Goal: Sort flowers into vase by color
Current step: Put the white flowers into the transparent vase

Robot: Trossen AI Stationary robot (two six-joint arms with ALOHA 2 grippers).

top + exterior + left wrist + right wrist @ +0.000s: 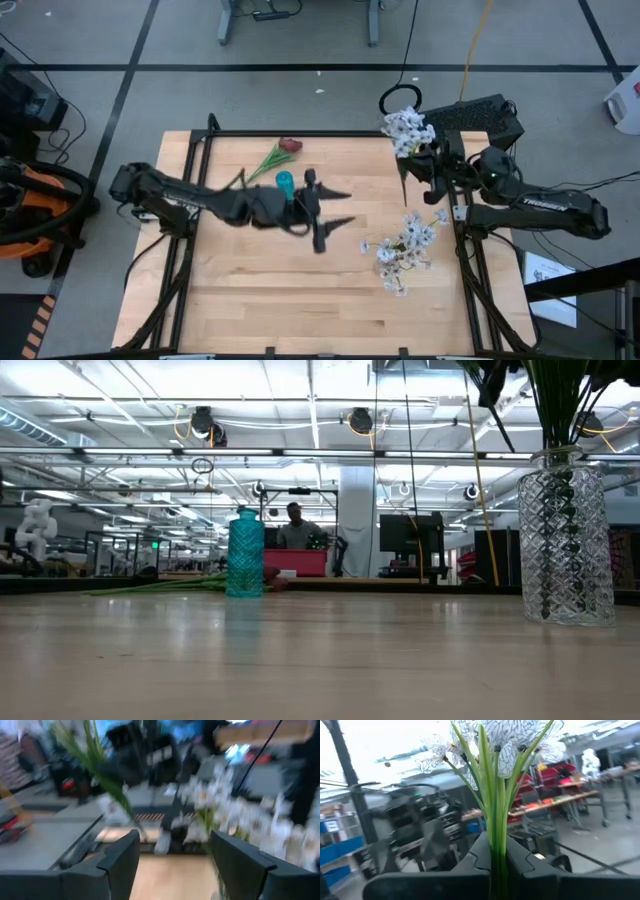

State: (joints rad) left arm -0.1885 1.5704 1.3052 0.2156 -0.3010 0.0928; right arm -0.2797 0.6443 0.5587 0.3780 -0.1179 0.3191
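the right gripper [497, 857] is clamped on a bunch of green stems [495, 795], held upright, with white blossoms [405, 128] fanning out just above the fingers; the stems' lower ends are hidden between the fingers. from above, this gripper is seen at the table's [250, 300] far right corner. in the low view the clear vase [565, 545] is seen below it, stems entering its mouth, the blossoms cut off by the frame. another white spray [405, 245] stands in the clear vase beside the right arm, near the table's right edge.

the left gripper [335, 210] is spread wide and holds nothing, with bare wood between its fingers [120, 860] and all round its tip; what lies ahead of it is smeared in its wrist view. behind it the teal vase [285, 182] is partly covered by the arm. beyond that a red flower [289, 146] lies flat near the far edge.
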